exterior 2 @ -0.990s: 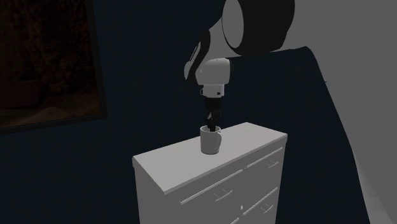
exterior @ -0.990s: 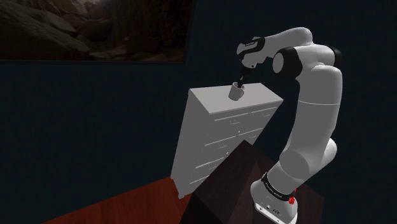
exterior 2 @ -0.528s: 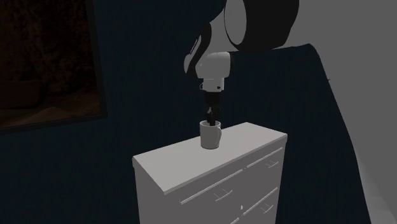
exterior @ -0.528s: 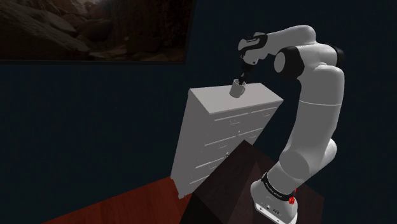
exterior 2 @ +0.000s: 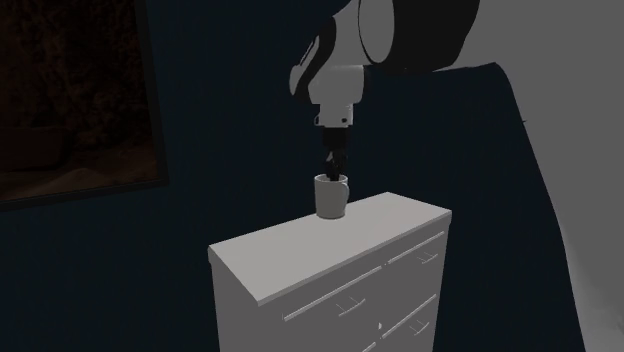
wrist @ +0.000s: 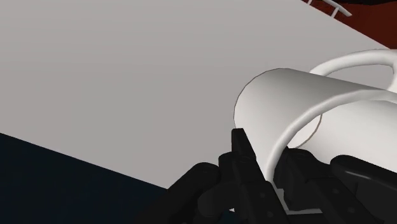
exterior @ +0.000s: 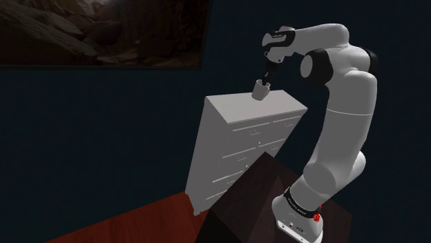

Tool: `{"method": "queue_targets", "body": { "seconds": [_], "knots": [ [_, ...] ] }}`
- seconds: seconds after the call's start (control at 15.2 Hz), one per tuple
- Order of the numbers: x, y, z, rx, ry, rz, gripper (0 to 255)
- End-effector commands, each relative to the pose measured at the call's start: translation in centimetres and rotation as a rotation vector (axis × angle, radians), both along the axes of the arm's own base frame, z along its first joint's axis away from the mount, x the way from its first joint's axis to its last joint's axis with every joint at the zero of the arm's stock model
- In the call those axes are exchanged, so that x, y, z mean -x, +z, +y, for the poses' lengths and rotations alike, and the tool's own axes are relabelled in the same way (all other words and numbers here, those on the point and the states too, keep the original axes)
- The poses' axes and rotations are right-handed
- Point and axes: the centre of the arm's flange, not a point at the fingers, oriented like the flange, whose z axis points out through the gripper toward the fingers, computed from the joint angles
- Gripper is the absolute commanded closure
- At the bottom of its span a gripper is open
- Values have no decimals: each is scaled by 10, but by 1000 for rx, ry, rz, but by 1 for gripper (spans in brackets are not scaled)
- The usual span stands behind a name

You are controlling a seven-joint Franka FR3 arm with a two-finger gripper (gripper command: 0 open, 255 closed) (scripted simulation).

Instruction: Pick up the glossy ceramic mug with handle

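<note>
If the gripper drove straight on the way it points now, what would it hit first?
The gripper points down, jaws shut on the rim of the mug. Straight below is the dresser top, so the held mug's base would likely touch that first. The gap between them is hard to judge.

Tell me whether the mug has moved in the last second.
Yes. Clasped by the gripper, the mug has risen: in the second exterior view its base now shows higher against the top of the dresser, up near the back edge.

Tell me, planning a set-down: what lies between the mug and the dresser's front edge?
From mug to edge, only bare dresser top, in the second exterior view.
</note>
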Motion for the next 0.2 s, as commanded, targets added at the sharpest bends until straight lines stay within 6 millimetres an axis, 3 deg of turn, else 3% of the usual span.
{"method": "queue_targets", "body": {
  "seconds": [0.0,0.13],
  "knots": [
    [1,10,0,0,0,0,255],
    [1,11,0,0,0,0,255]
  ]
}}
